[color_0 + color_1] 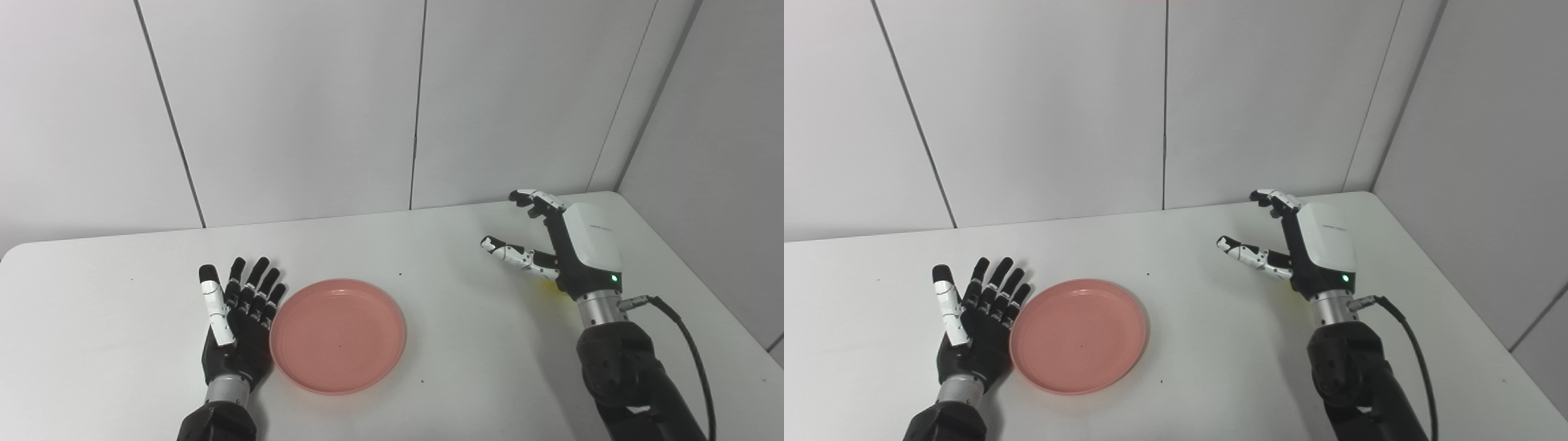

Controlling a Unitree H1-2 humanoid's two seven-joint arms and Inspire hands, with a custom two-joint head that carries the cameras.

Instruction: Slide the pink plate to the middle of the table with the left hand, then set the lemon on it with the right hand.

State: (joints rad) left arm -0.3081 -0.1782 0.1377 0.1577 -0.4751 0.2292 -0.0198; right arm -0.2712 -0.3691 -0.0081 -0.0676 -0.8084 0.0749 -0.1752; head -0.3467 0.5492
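White panels back the bench [465, 343], where the plate [337, 334] touches the left robot hand [237, 324], fingers spread. Right of the plate, the right robot hand [554, 245] hangs unclenched over a mostly hidden lemon [547, 286]; a blind grasp could roll it away.

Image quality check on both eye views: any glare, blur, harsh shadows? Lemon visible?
Left eye view: even diffuse light, sharp, only soft shadows beside the pink plate and under the right hand; the lemon is just a yellow sliver behind that hand. Right eye view: same lighting, no glare on the table; lemon almost fully hidden. Left hand crisp.
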